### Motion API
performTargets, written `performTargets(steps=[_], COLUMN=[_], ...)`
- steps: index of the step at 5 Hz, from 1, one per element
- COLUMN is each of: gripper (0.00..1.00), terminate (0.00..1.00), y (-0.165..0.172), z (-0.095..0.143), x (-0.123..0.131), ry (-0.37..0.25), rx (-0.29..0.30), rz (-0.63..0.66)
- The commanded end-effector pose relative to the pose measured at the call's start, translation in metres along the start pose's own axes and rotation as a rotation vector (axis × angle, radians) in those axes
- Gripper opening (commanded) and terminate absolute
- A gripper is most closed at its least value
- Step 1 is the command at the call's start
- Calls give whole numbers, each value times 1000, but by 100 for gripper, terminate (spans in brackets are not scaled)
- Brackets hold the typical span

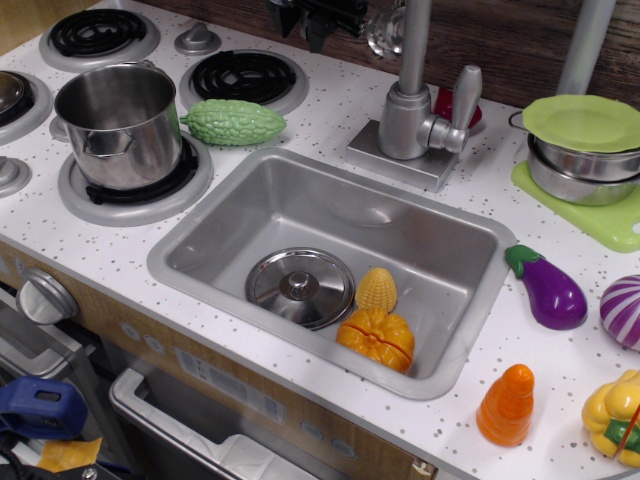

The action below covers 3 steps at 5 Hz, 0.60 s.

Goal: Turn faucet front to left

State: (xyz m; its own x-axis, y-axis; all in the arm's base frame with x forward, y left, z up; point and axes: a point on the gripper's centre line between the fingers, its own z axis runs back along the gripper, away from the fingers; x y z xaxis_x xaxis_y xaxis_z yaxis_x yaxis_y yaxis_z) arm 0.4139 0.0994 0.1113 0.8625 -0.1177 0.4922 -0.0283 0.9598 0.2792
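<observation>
I see my black gripper at the far edge, grip state unclear, left of the silver-grey toy faucet behind the steel sink; the turn looks finished, so next I retract.

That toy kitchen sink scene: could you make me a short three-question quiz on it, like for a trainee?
1. True or false: the claw is gripping the faucet.
2. Which lies in the sink? A) the eggplant B) a metal lid C) the green bumpy gourd
3. Fill in: the steel pot stands on a stove ____.

Key
1. False: the claw is up at the top edge, apart from the faucet.
2. B: the metal lid lies in the basin; the eggplant and green gourd are on the counter.
3. Burner.
</observation>
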Motion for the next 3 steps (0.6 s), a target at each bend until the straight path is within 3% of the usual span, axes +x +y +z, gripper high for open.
performTargets(steps=[1, 2, 3], gripper=[0, 0, 0], terminate=[0, 0, 100], y=[16, 21, 21], z=[-14, -18, -12], x=[8, 15, 16], ry=[-39, -51, -30], rx=[17, 29, 16], rz=[-67, -71, -81])
